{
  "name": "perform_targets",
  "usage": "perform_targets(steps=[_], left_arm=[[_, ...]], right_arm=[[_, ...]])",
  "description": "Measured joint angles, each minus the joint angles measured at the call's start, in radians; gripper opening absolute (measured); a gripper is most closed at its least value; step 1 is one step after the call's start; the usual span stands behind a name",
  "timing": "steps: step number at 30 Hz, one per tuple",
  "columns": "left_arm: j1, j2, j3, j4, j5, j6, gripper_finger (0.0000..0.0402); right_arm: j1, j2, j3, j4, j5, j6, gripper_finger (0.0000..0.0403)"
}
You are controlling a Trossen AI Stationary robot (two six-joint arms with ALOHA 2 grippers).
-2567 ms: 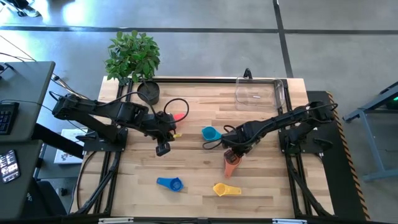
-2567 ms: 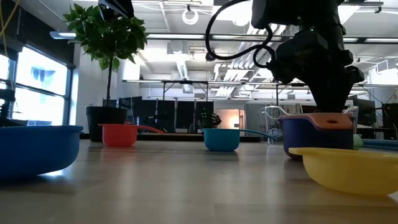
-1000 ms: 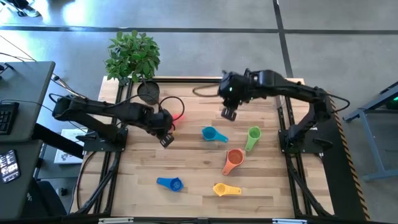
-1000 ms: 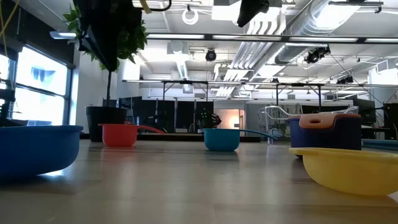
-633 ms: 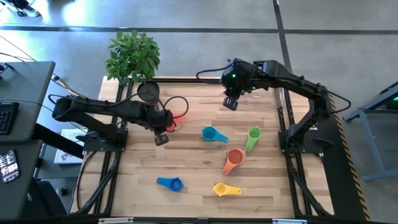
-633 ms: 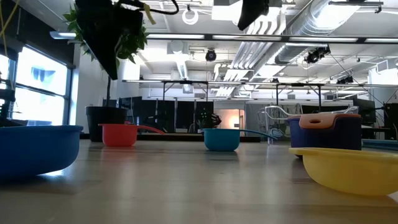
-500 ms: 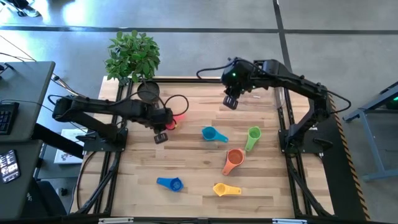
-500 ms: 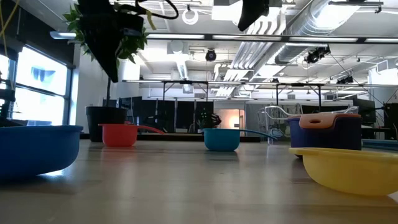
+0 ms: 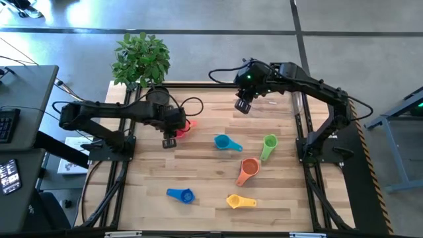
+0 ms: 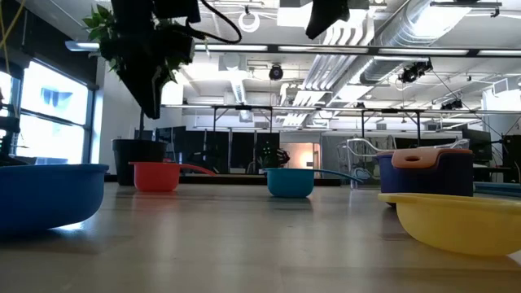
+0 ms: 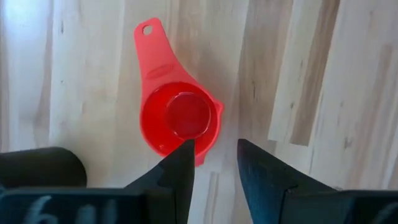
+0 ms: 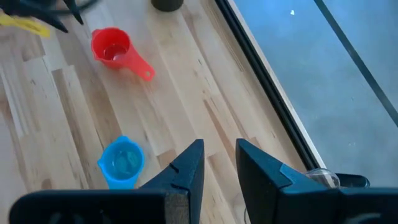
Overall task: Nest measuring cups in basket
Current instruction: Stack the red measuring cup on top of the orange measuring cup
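You see a table (image 9: 205,192) of pale wood planks with visible grain and a smooth, lightly sheened finish. The red cup (image 11: 179,118) looks like glossy moulded plastic, its bowl catching a soft highlight. The teal cup (image 10: 290,181), blue cup (image 10: 45,195) and yellow cup (image 10: 456,220) show the same smooth plastic, slightly shiny. The left gripper (image 11: 214,163) has 2 matt black fingers, seemingly plastic. The basket (image 9: 297,99) looks clear and glossy.

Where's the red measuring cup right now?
In the high view the red cup lies on the table's left half, just under the left pincer, with the black plant pot beyond it and the teal cup to its right.
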Motion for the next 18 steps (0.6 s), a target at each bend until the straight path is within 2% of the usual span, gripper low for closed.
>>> perform_targets(steps=[8,18], left_arm=[[0.013,0.107,0.000,0.009,0.001,0.093,0.0108],[0.012,0.250,0.000,0.008,0.016,0.123,0.0107]], right_arm=[[0.000,0.000,0.000,0.014,0.000,0.029,0.0084],[0.000,0.000,0.000,0.014,0.000,0.027,0.0084]])
